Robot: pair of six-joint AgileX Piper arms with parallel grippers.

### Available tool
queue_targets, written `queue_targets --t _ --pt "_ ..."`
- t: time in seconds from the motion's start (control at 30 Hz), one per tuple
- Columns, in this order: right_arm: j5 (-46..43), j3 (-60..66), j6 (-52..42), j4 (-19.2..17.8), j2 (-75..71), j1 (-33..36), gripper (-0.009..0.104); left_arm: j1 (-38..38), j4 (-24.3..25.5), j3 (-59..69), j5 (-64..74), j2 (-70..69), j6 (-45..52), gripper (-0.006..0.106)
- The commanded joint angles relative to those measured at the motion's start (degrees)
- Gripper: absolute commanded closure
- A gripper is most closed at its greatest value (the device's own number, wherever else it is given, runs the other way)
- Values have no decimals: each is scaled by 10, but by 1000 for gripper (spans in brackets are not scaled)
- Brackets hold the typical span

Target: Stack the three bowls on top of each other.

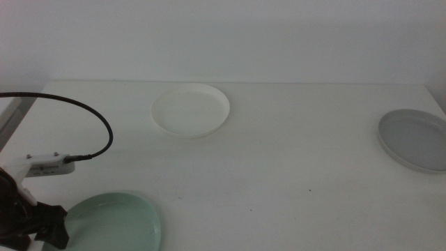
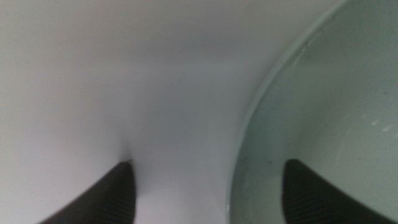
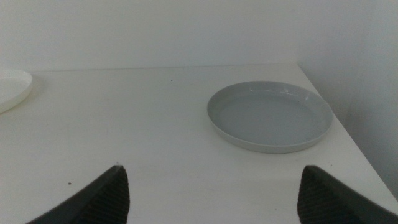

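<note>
The pale mint green bowl (image 1: 115,223) sits at the front left of the table. My left gripper (image 1: 50,226) is open at its left rim. In the left wrist view the gripper (image 2: 208,165) straddles the rim, one jaw over the table, the other over the inside of the mint bowl (image 2: 323,112). The cream-white bowl (image 1: 191,109) lies at the back middle. The light grey bowl (image 1: 414,139) lies at the right edge. My right gripper (image 3: 211,168) is open and empty, short of the grey bowl (image 3: 268,115), and is out of the middle view.
The white table (image 1: 279,174) ends close behind the grey bowl on the right. A black cable (image 1: 90,115) arcs over the left arm. The cream-white bowl's edge (image 3: 11,87) shows in the right wrist view.
</note>
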Motion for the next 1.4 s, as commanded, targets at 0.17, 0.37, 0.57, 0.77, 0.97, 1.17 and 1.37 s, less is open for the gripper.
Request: queue_targets --t 0.17,0.37,0.57,0.77,0.97,1.17,1.37 --pt "-1 2 -2 -4 -3 -2 4 0 -14 10 15 20 -14 71" --pt "-1 2 -2 -4 -3 -2 4 -1 -10 -12 75 2 -15 102" --pt "-1 2 -2 -4 -3 -2 4 -52 -9 -72 129 -86 -80 102" --pt "-1 2 -2 -4 -3 -2 4 -151 -11 -146 89 -86 -140 102" --pt "-1 2 -2 -4 -3 -2 4 -230 -49 -234 81 -6 -158 102" --pt "-1 2 -2 -4 -3 -2 4 -293 -54 -329 81 85 -185 102" --pt "-1 2 -2 -4 -3 -2 4 -321 -60 -422 115 156 -203 102"
